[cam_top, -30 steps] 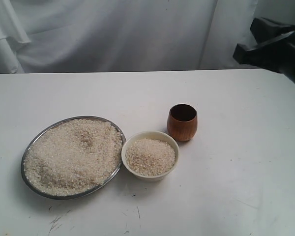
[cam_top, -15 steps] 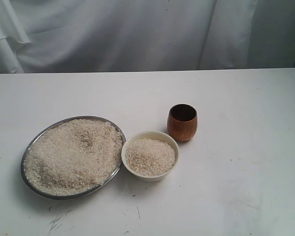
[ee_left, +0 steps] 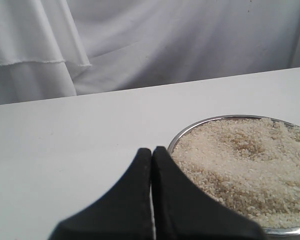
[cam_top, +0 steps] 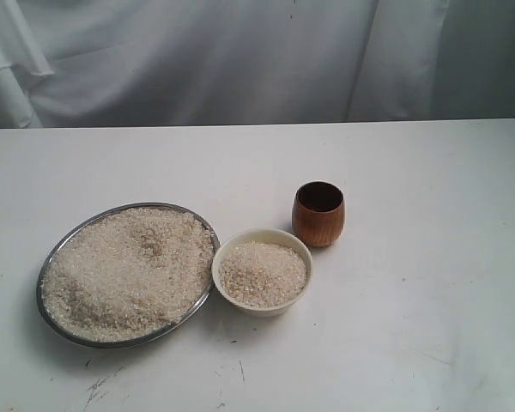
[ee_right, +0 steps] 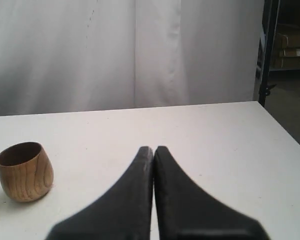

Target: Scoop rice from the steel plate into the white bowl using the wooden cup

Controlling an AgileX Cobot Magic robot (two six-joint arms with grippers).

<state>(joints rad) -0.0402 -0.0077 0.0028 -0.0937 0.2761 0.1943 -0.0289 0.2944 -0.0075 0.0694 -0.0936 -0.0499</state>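
Note:
The steel plate (cam_top: 55, 255) lies at the front left of the white table, heaped with rice (cam_top: 129, 270). Touching its right rim sits the white bowl (cam_top: 262, 237), also holding rice (cam_top: 263, 273). The wooden cup (cam_top: 318, 214) stands upright and empty just behind and right of the bowl. Neither arm shows in the exterior view. My left gripper (ee_left: 152, 150) is shut and empty, close to the plate's rim (ee_left: 190, 131) with rice (ee_left: 250, 160) beyond. My right gripper (ee_right: 153, 149) is shut and empty, well apart from the wooden cup (ee_right: 25, 171).
The white table (cam_top: 412, 300) runs back to a white draped curtain (cam_top: 240, 60). In the right wrist view the table's side edge (ee_right: 282, 130) drops off, with a dark stand (ee_right: 267, 50) and shelves beyond it.
A dark arm part seen at the upper right edge of the exterior view one second ago has withdrawn out of view. Plate, bowl and cup have not moved.

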